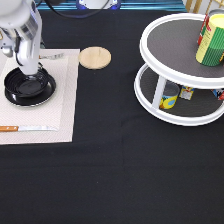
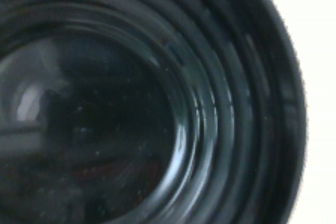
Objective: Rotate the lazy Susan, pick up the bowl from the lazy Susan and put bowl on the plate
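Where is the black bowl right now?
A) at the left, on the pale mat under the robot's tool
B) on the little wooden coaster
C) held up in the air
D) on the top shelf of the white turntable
A: the bowl sits low on the mat at the exterior view's left, the tool at its rim; the lazy Susan holds only cans on top.
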Controlling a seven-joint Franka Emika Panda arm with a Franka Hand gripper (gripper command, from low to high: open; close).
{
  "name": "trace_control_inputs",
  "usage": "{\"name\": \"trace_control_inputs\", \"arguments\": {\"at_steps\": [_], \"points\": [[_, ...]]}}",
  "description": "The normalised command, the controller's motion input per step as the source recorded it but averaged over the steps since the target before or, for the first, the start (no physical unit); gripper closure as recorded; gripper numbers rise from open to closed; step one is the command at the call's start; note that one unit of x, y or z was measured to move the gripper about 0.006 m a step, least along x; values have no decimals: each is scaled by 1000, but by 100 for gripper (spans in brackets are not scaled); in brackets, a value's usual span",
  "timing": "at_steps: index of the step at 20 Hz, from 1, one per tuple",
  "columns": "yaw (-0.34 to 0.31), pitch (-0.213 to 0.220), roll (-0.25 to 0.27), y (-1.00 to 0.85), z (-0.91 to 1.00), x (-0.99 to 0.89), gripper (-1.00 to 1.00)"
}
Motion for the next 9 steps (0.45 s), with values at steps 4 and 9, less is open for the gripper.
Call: {"name": "trace_control_inputs", "arguments": {"at_steps": [4, 9], "points": [[-1, 0, -111, 130, 726, 45, -100], [0, 22, -6, 26, 12, 22, -100]]}}
